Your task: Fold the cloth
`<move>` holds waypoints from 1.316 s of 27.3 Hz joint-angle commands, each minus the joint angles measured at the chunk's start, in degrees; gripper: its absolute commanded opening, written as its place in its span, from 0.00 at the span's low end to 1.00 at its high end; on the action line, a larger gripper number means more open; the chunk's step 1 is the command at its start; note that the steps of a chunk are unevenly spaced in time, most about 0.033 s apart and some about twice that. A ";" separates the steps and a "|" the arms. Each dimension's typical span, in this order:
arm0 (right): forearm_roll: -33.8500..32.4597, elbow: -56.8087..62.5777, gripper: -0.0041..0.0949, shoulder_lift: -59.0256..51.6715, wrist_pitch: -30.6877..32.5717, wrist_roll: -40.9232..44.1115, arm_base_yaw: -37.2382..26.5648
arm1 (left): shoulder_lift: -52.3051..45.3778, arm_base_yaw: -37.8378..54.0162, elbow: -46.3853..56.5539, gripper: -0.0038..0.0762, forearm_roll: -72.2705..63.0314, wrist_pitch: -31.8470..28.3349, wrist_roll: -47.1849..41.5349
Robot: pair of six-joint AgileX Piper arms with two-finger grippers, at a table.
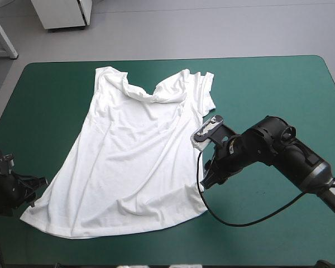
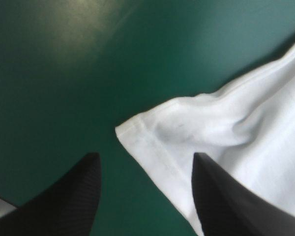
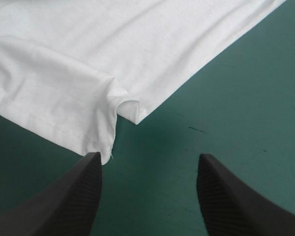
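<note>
The white T-shirt (image 1: 134,156) lies spread flat on the teal-green cover, collar toward the far edge, hem toward the near-left. My left gripper (image 1: 42,181) is open at the hem's left corner. In the left wrist view that corner of the T-shirt (image 2: 236,128) reaches in between the fingers of the left gripper (image 2: 145,157), one finger over the cloth. My right gripper (image 1: 206,181) is open beside the shirt's right side, well above the table. In the right wrist view a folded-over corner of the T-shirt (image 3: 88,49) lies just ahead of the right gripper (image 3: 147,157), with nothing between its fingers.
Wrinkles run across the shirt, and the collar area is rumpled near the far edge. The teal-green cover (image 1: 279,89) stretches wide to the shirt's right. The left arm sits at the table's left edge.
</note>
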 commanded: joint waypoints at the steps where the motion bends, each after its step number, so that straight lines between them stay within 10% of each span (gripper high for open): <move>1: -0.02 -1.99 0.60 -2.14 -1.63 -0.12 -0.02 | 0.92 0.09 -1.21 0.57 0.52 -0.95 0.29; 23: 0.34 -1.99 0.60 -2.02 -1.87 -0.23 -0.02 | 8.42 5.24 5.36 0.53 -9.27 -11.50 6.29; 32: -2.88 5.18 0.60 -2.02 -2.06 -4.14 -0.02 | 8.00 3.23 5.51 0.06 -16.19 -11.37 9.65; 36: -0.42 9.98 0.60 -1.88 -6.26 -5.85 0.09 | 4.49 0.22 5.51 0.04 -15.63 -12.13 8.22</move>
